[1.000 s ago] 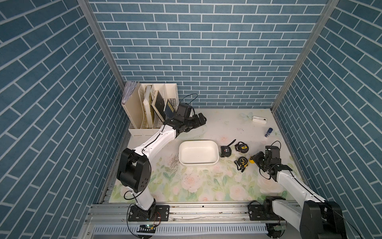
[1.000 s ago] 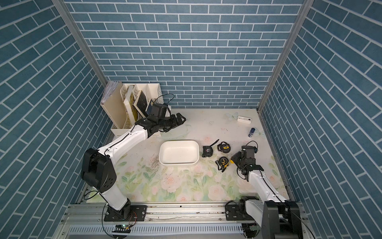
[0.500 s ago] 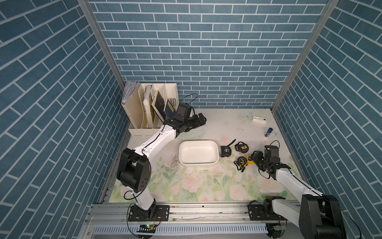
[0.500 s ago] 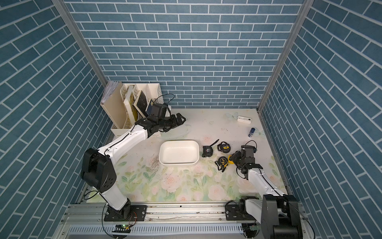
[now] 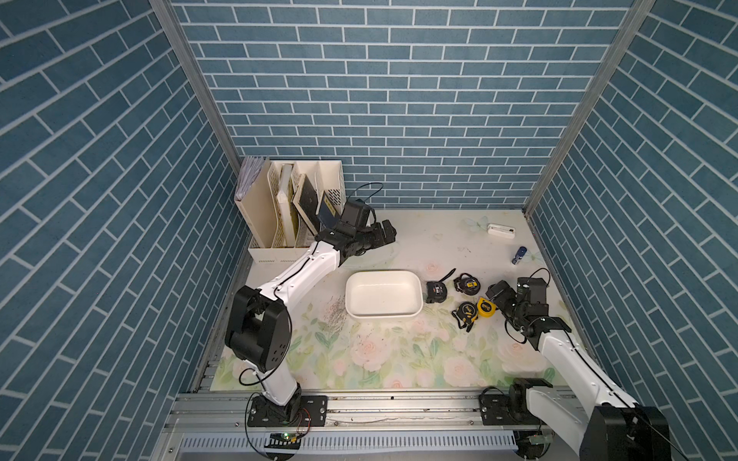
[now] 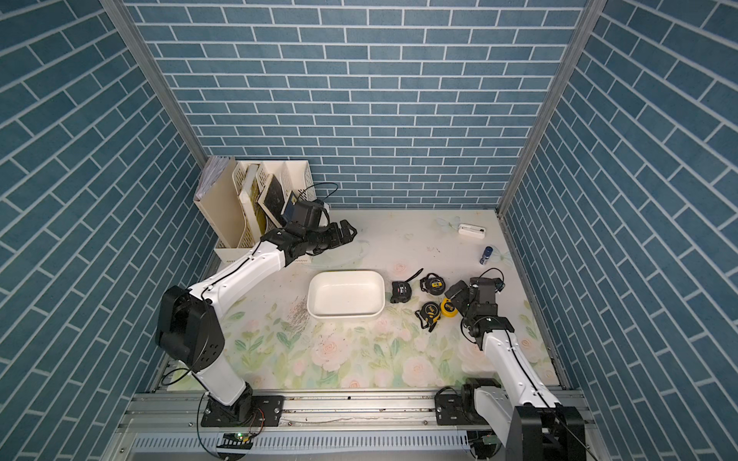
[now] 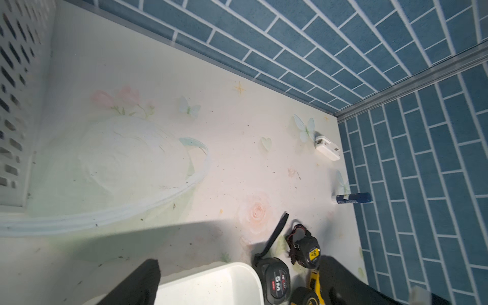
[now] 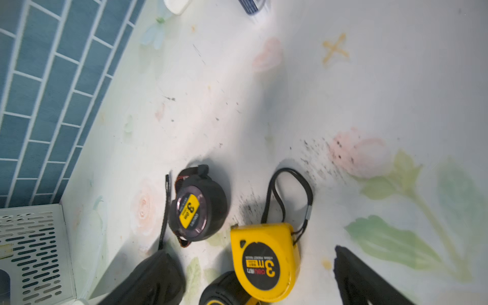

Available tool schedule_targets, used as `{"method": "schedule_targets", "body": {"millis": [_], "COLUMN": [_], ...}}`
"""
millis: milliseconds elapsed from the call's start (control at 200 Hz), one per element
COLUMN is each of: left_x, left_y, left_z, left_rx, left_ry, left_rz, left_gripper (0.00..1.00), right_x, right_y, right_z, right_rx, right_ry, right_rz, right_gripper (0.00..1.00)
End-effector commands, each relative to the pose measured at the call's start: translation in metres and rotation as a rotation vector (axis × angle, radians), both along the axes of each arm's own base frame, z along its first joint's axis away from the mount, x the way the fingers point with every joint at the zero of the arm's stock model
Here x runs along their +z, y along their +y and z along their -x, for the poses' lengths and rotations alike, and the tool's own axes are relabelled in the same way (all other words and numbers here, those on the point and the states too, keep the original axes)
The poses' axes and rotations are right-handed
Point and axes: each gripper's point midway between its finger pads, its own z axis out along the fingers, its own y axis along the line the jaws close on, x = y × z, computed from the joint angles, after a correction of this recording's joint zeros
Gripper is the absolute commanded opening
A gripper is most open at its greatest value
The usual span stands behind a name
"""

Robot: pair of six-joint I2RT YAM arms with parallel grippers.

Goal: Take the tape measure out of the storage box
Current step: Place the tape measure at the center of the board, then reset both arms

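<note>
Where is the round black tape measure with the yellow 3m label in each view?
Both top views: the round black tape measure lies right of the storage box.
Left wrist: next to the 5M tape measure, at.
Right wrist: beside the yellow tape measure, at.
Shared landmark: the blue tube.

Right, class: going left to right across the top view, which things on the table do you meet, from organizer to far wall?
file organizer → storage box → black tape measure → yellow tape measure → blue tube
</note>
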Motion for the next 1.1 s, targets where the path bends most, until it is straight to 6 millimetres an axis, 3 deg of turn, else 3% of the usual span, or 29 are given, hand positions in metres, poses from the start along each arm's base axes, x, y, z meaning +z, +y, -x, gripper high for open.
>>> {"method": "schedule_targets", "body": {"millis": [0,85,195,295,455,620,845,950,1095], "left_x": [0.021,0.03,0.035,0.028,0.009,-0.029,-0.069,-0.082,-0.084], "left_y": [0.03,0.055,0.106,0.157,0.216,0.254,0.27,0.276,0.268], "left_z": [-0.004,-0.005,0.002,0.012,0.03,0.049,0.072,0.074,0.059], "left_rx": [0.046,0.114,0.29,0.448,0.602,0.694,0.702,0.698,0.608], "left_ry": [-0.137,-0.239,-0.381,-0.457,-0.478,-0.458,-0.476,-0.497,-0.504], "left_rz": [-0.159,-0.269,-0.425,-0.511,-0.631,-0.682,-0.721,-0.68,-0.717], "left_gripper": [0.99,0.98,0.97,0.98,0.99,0.98,0.99,1.0,1.0], "right_x": [0.05,0.091,0.134,0.148,0.11,0.079,0.022,0.029,0.023], "right_y": [-0.011,-0.024,-0.033,-0.025,-0.019,-0.013,-0.009,-0.014,-0.013], "right_z": [-0.016,-0.029,-0.05,-0.069,-0.091,-0.084,-0.086,-0.087,-0.088], "right_rx": [0.033,0.014,0.029,0.114,0.234,0.286,0.342,0.293,0.294], "right_ry": [-0.116,-0.184,-0.328,-0.458,-0.437,-0.52,-0.458,-0.496,-0.517], "right_rz": [0.153,0.32,0.511,0.651,0.793,0.841,0.826,0.842,0.858], "right_gripper": [1.0,1.0,1.0,1.0,1.0,1.0,1.0,1.0,1.0]}}
